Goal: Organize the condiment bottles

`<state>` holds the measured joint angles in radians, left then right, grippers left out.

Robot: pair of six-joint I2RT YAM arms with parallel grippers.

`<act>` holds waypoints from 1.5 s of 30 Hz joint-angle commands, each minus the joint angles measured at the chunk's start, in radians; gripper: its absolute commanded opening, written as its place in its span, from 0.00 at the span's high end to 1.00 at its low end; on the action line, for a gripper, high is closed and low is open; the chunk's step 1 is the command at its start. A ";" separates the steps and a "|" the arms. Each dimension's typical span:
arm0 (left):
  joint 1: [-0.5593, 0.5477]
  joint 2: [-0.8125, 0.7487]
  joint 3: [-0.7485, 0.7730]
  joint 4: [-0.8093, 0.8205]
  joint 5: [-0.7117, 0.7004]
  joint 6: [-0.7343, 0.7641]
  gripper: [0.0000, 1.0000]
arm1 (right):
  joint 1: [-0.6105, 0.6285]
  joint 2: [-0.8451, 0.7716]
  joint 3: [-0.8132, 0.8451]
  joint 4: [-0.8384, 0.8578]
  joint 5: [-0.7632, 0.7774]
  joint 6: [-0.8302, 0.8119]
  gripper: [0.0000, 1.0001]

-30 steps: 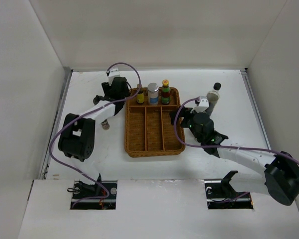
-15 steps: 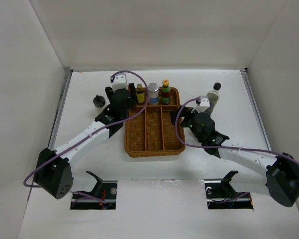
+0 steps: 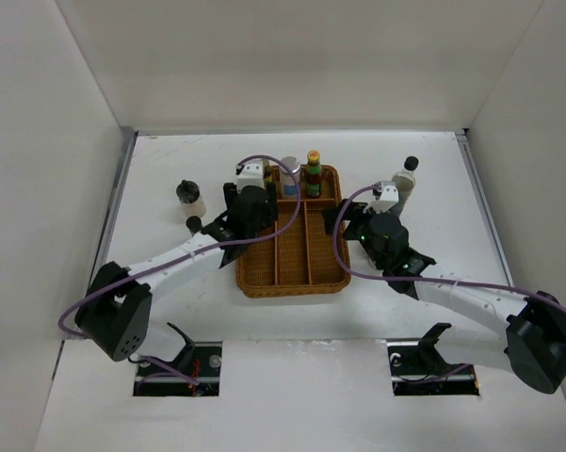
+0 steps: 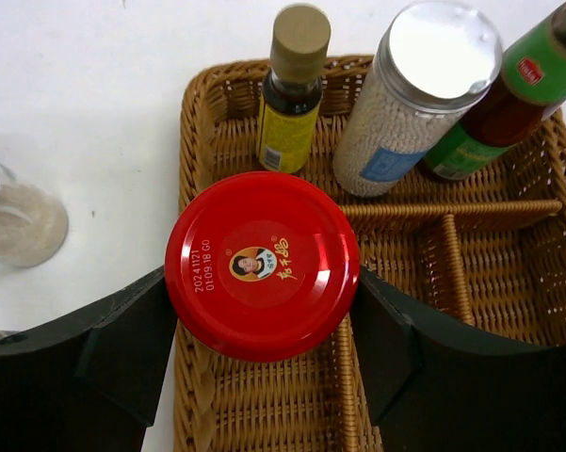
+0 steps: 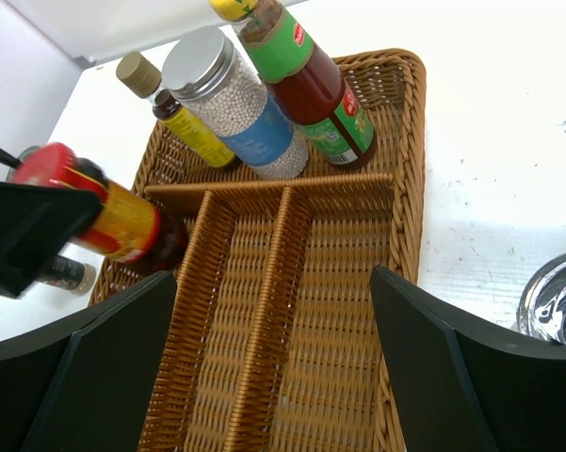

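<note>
My left gripper (image 3: 254, 209) is shut on a red-capped jar (image 4: 262, 264) and holds it over the left lane of the brown wicker tray (image 3: 292, 279). The jar also shows in the right wrist view (image 5: 113, 221), tilted, with a yellow label. Three bottles stand in the tray's back compartment: a small yellow-label bottle (image 4: 290, 104), a silver-capped jar (image 4: 414, 94) and a green-label red sauce bottle (image 4: 509, 104). My right gripper (image 3: 348, 221) is open and empty above the tray's right lanes (image 5: 273, 311). A black-capped jar (image 3: 188, 198) stands left of the tray.
A tall slim bottle with a dark cap (image 3: 407, 181) stands right of the tray, behind my right wrist. A small dark-capped bottle (image 3: 195, 224) sits by the left arm. A shiny silver lid (image 5: 556, 301) shows at the right edge of the right wrist view. White walls enclose the table.
My left arm has swung right from the table's back left to over the tray's left lane, carrying the red-capped jar. The black-capped jar is now uncovered. The right arm has barely moved.
</note>
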<state>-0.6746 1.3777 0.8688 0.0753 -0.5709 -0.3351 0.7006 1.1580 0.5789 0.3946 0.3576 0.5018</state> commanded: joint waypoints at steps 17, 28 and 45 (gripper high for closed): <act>-0.003 -0.101 -0.080 0.210 -0.046 -0.012 0.17 | 0.000 -0.021 0.018 0.052 -0.008 0.003 0.09; 0.149 -0.417 -0.189 -0.219 -0.152 -0.180 0.17 | 0.000 -0.009 0.019 0.055 -0.017 0.009 0.33; 0.389 -0.155 -0.275 0.023 -0.075 -0.202 0.29 | 0.006 0.006 0.033 0.049 -0.029 -0.003 0.38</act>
<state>-0.3054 1.1885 0.6052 -0.0238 -0.6651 -0.5297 0.7010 1.1652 0.5789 0.3935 0.3393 0.5022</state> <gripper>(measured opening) 0.725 0.613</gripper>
